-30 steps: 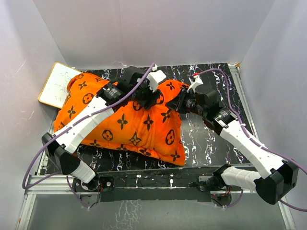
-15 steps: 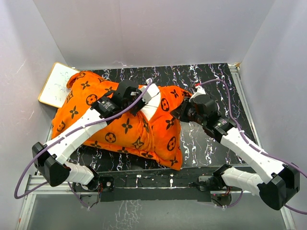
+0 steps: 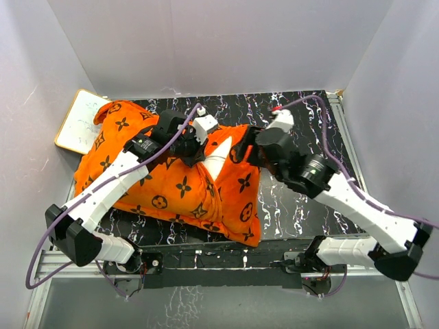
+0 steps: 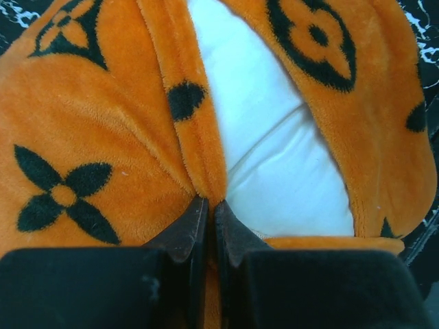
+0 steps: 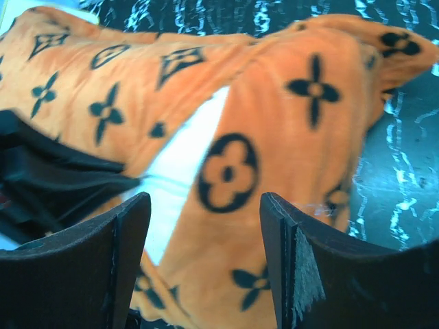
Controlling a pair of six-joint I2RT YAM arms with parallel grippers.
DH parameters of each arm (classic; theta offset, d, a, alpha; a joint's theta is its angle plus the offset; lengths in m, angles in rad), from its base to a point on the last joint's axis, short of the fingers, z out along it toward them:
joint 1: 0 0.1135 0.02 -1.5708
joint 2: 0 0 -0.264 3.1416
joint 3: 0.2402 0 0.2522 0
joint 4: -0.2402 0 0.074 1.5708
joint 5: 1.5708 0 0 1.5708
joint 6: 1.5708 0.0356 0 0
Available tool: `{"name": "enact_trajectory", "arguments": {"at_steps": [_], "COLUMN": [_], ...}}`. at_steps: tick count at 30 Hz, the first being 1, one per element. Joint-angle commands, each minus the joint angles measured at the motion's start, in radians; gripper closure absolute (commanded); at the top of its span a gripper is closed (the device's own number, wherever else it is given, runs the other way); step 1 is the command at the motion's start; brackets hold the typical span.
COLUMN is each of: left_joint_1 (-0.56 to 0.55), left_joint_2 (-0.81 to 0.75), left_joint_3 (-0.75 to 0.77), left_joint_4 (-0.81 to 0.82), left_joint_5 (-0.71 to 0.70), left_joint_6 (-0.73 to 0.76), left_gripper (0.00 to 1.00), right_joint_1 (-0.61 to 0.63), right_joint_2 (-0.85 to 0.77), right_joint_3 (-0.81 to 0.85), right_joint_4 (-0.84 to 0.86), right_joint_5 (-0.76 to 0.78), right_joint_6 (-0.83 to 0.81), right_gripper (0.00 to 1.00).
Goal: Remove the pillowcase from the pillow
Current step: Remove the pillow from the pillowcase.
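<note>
The orange pillowcase [image 3: 171, 181] with dark brown motifs lies across the table's left and middle. A slit in it shows the white pillow [image 3: 218, 156]. My left gripper [image 3: 198, 152] is at the slit's left lip. In the left wrist view it [image 4: 209, 205] is shut on the pillowcase [image 4: 89, 123] hem, with the pillow [image 4: 274, 178] bare just to the right. My right gripper [image 3: 250, 153] hovers over the slit's right side. In the right wrist view it [image 5: 206, 205] is open above the pillowcase [image 5: 295, 137], with nothing between its fingers, and the pillow [image 5: 182, 157] shows to the left.
A small white wood-framed board [image 3: 82, 120] leans at the back left under the pillowcase's corner. Black marbled table top [image 3: 295, 199] shows to the right. White walls close in three sides. A metal rail [image 3: 226, 257] runs along the near edge by the arm bases.
My left gripper has shut on the pillowcase hem. My right gripper has let go and opened. The white pillow now shows in the slit.
</note>
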Motion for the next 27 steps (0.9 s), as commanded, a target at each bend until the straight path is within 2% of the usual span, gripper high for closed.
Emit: {"name": "enact_trajectory", "arguments": {"at_steps": [1, 4, 7, 17, 22, 27], "left_joint_1": [0.032, 0.055, 0.073, 0.087, 0.086, 0.087], "left_joint_2": [0.04, 0.047, 0.043, 0.011, 0.01, -0.019], "left_joint_3": [-0.015, -0.004, -0.002, -0.027, -0.036, -0.023], "left_joint_4": [-0.091, -0.091, -0.097, -0.1, -0.105, -0.117], "left_joint_5": [0.112, 0.128, 0.138, 0.101, 0.084, 0.06], "left_joint_6": [-0.083, -0.106, -0.104, -0.058, -0.034, -0.004], "left_gripper": [1.0, 1.0, 1.0, 1.0, 1.0, 1.0], "right_joint_1": [0.155, 0.189, 0.193, 0.176, 0.098, -0.045], "right_joint_2": [0.166, 0.27, 0.311, 0.276, 0.207, 0.131], "right_joint_3": [0.138, 0.195, 0.184, 0.034, -0.053, -0.204], "right_joint_4": [-0.066, -0.091, -0.107, -0.161, -0.15, -0.076], "right_joint_5": [0.197, 0.232, 0.278, 0.364, 0.32, 0.232], "right_joint_6": [0.031, 0.026, 0.018, 0.055, 0.046, 0.006], "right_gripper": [0.32, 0.33, 0.38, 0.51, 0.64, 0.8]}}
